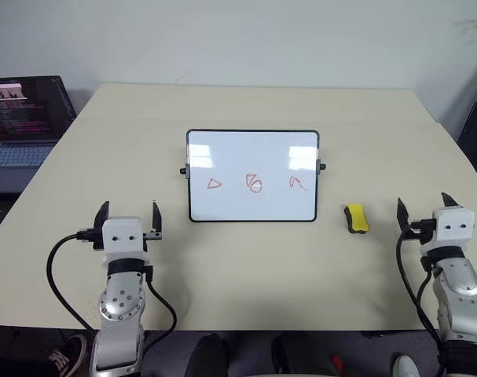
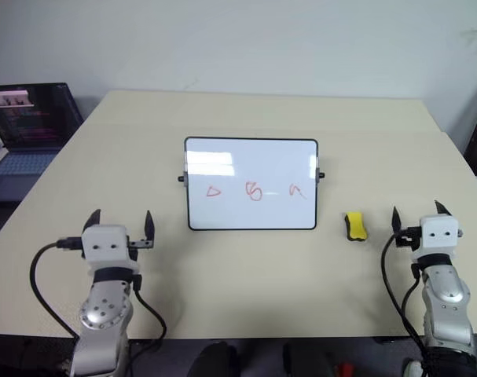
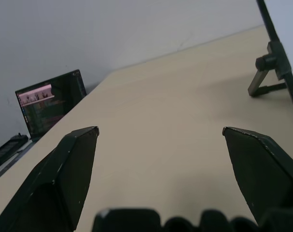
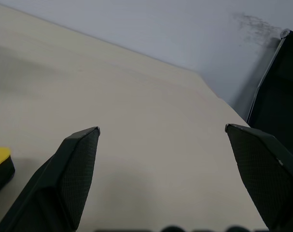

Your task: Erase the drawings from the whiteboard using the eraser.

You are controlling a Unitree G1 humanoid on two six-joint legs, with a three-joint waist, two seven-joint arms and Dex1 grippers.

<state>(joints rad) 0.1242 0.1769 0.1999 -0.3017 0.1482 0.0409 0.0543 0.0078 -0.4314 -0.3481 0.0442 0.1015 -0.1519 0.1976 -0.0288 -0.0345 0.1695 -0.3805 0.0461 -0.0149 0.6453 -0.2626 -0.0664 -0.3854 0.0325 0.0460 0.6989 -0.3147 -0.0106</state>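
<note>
Whiteboard stands propped at the middle of the beige table, with red drawings in a row across its lower half. Eraser lies on the table just right of it. Left gripper and right gripper hover over the near edge, both spread wide and empty. Laptop sits far left.

Whiteboard mid-table, three red drawings; eraser just right; both hands seemingly open, empty.
</note>
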